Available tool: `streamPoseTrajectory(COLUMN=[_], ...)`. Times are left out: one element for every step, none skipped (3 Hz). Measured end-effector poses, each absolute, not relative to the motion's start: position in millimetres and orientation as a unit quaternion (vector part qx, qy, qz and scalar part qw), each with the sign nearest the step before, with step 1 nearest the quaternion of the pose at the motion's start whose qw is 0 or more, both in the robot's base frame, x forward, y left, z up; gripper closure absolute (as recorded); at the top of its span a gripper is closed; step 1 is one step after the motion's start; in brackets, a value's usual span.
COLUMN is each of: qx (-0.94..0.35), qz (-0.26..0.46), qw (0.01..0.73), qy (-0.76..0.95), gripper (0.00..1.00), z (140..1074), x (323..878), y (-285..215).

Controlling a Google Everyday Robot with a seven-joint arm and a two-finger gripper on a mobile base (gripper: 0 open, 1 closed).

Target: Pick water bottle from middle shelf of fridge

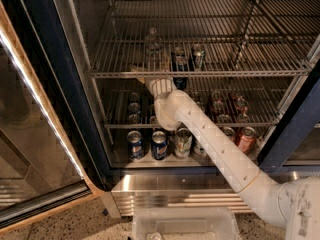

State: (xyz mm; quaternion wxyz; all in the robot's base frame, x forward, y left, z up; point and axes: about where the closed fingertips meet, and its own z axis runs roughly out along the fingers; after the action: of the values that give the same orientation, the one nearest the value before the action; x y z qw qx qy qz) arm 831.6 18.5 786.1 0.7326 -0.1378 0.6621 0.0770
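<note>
The water bottle (pixel 152 45) stands upright on the middle shelf (pixel 225 74), a wire rack, left of centre inside the fridge (pixel 56 79). My gripper (pixel 151 67) reaches in from the lower right on a white arm and sits under the upper shelf, right at the bottle's base. Its beige fingers (pixel 137 68) are spread, one on each side of the bottle's lower part. The bottle's bottom is partly hidden behind the gripper.
Two dark cans (pixel 179 60) (pixel 198 54) stand just right of the bottle. More cans fill the fridge floor (pixel 159 144). The glass door (pixel 30 134) is open at left. A clear plastic bin (pixel 182 224) sits below the ribbed steel base panel (pixel 170 194).
</note>
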Motion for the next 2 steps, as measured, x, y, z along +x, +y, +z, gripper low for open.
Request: streamPoseTrajectory(qx=[-0.134, -0.131], qz=[0.062, 0.057], qw=[0.728, 0.728], qy=[0.670, 0.670], gripper=[0.26, 0.26], z=[781.8, 781.3], x=[865.0, 870.4], y=[15.2, 13.8])
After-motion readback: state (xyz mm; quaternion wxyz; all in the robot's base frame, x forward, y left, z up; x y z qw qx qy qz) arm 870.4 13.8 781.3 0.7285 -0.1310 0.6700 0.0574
